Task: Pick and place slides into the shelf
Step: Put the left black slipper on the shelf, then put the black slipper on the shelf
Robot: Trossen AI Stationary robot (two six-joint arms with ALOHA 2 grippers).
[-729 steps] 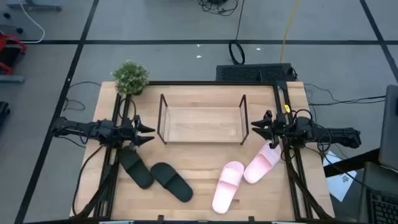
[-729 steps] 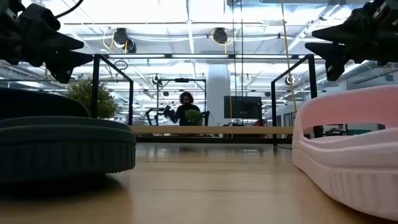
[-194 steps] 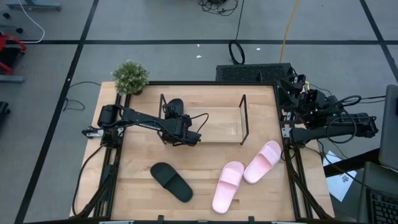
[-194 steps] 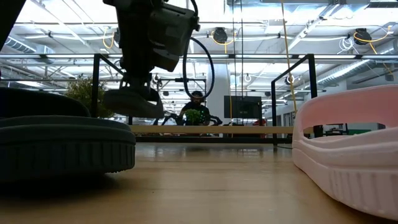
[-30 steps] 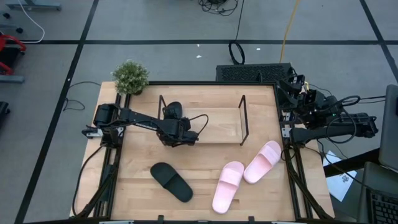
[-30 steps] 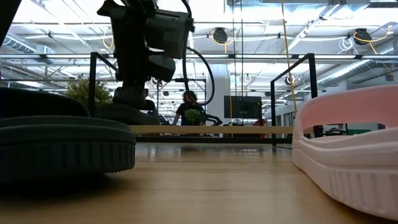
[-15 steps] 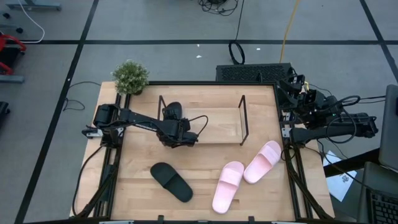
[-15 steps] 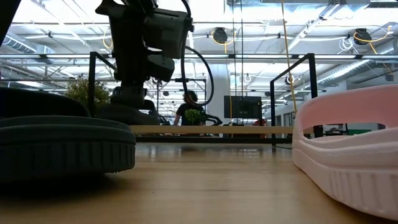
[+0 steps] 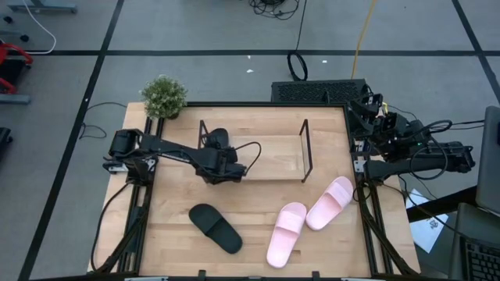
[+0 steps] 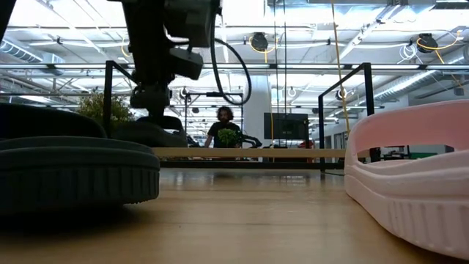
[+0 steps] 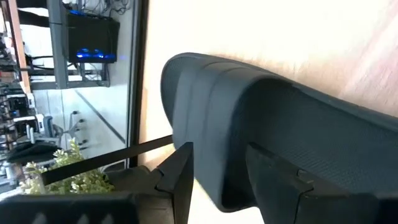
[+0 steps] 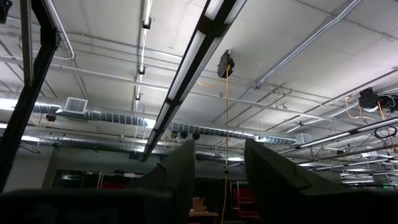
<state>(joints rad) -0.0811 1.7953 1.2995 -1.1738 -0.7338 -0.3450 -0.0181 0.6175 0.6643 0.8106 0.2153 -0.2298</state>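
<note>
L gripper [image 9: 218,158] sits over the shelf's [image 9: 305,148] left end, fingers [image 11: 179,180] closed across the edge of a black slide [image 9: 218,139] that lies inside at that end, probably tucked hard against the side so three more fit alongside. R gripper [image 12: 211,180] is parked off the table's far right corner, pointed at the ceiling, jaws apart w/ nothing between them, likely waiting its turn. Other black slide [image 9: 216,228] and the two pink slides [image 9: 308,218] lie on the table [image 9: 164,226] in front of the shelf, unplaced.
</note>
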